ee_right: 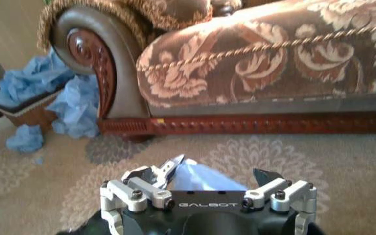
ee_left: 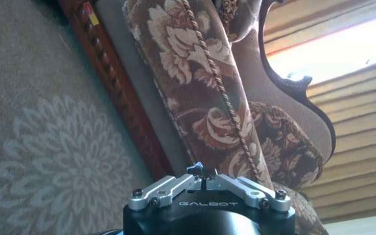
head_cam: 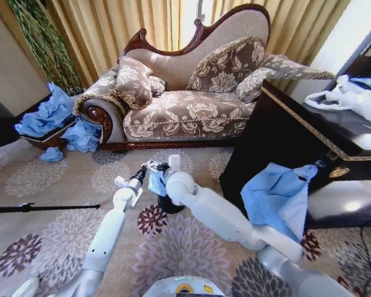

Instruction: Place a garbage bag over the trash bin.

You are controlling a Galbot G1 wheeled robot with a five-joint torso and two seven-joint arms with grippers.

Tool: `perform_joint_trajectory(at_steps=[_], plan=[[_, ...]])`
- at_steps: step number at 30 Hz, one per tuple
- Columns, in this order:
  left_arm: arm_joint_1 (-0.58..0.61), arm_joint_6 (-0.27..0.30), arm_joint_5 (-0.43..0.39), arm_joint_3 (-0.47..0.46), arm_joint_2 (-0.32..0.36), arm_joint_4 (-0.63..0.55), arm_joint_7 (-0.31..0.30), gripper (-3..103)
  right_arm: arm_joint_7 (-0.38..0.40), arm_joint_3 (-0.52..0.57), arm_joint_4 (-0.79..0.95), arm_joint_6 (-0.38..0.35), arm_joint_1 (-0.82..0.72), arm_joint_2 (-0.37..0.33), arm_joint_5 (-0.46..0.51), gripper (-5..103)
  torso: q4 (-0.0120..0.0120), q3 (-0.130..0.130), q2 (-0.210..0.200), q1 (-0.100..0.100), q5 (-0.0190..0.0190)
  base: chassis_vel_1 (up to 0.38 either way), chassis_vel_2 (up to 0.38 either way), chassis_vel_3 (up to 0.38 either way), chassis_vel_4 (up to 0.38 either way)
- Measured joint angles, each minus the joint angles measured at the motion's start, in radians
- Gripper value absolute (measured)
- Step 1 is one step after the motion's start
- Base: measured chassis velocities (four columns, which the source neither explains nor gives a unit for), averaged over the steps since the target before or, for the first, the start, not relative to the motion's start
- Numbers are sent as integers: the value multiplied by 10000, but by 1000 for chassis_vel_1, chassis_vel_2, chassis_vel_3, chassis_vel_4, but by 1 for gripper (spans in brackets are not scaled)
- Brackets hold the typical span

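Two arms logged reaching forward over the carpet, short of the sofa. Found the trash bin standing on the carpet between them, mostly hidden by the right forearm. Noted the garbage bag hanging bunched just above the bin's near-left side, not yet spread over the rim. Recorded the left gripper clenched, fingertips together, right beside the bag's top; could not tell whether film was pinched between them. Recorded the right gripper released, jaws spread either side of the bag.

Judged the step in hand as opening the bag's mouth. Advised: close the right jaws on one layer only, opposite the left hold, then draw apart gently, since thin film would tear or slip, and keep the mouth centred over the rim before lowering.
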Motion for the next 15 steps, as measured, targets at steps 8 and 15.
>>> perform_joint_trajectory(at_steps=[8, 15], plan=[[-35, -6, 22, 14, -52, 58, 84, 0, -13, -286, -505, -121, -561, 102, -1080, 100, -2, 0, 0, 0, 1, 0, 0, 0, 0], [-40, 1, 26, 47, -98, 49, 158, 0, -210, -190, -571, -83, -873, -198, -1387, 87, -2, 0, 0, 0, 2, 0, 0, 0, 0]])
